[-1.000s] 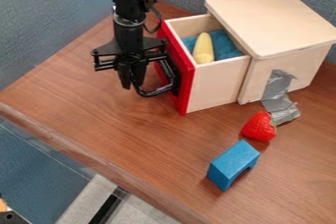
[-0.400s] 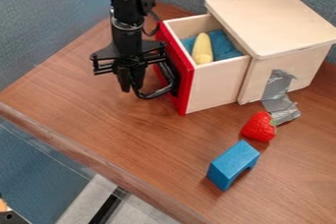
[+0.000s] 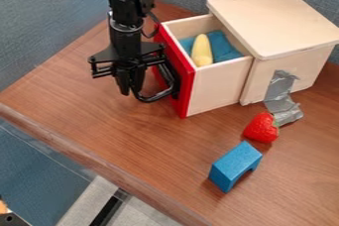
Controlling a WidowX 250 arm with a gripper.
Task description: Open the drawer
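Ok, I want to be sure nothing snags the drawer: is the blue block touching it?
Apart. The camera view shows a stretch of brown tabletop between the blue block and the partly open drawer.

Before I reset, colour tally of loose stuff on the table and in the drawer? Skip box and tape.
Red: 1, strawberry
Blue: 2, arch block and the cloth in the drawer, counted as one piece
Yellow: 1, elongated item in the drawer
Total: 4
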